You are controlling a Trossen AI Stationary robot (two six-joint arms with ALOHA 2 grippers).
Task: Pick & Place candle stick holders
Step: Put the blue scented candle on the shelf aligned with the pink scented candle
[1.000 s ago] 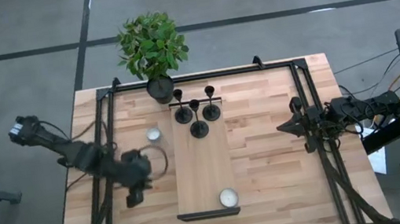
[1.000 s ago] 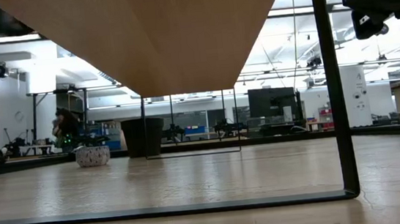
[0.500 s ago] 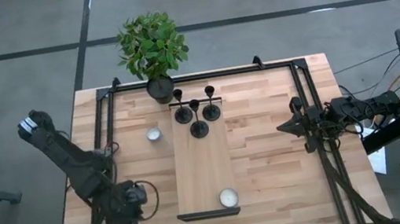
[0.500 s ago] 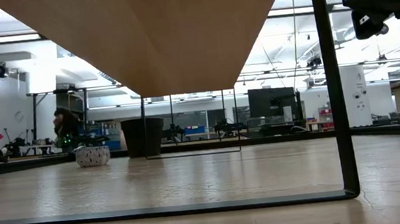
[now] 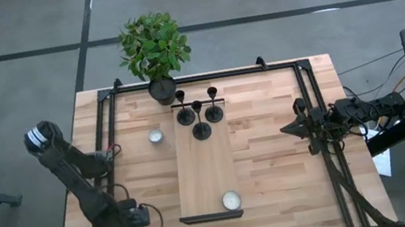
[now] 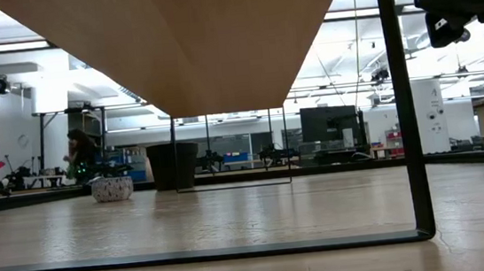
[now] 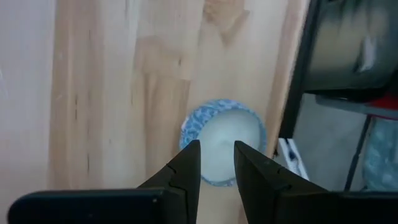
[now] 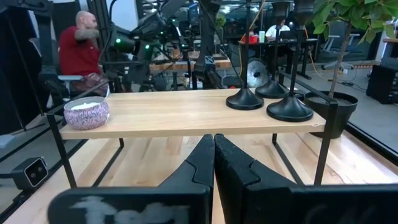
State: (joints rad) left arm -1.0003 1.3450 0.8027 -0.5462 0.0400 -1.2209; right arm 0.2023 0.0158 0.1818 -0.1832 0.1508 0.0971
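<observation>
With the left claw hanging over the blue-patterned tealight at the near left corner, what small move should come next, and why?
Probably lower the left claw straight down. Its fingers stand apart above the tealight but not yet around it. All three candle holders already stand on the raised shelf, and the right claw waits shut at the right edge, so this candle looks like the target.

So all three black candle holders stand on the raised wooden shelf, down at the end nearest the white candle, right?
Not quite. The three candle holders do stand on the raised shelf, but at the end by the potted plant; the white candle sits at the opposite end. The high view shows it.
</observation>
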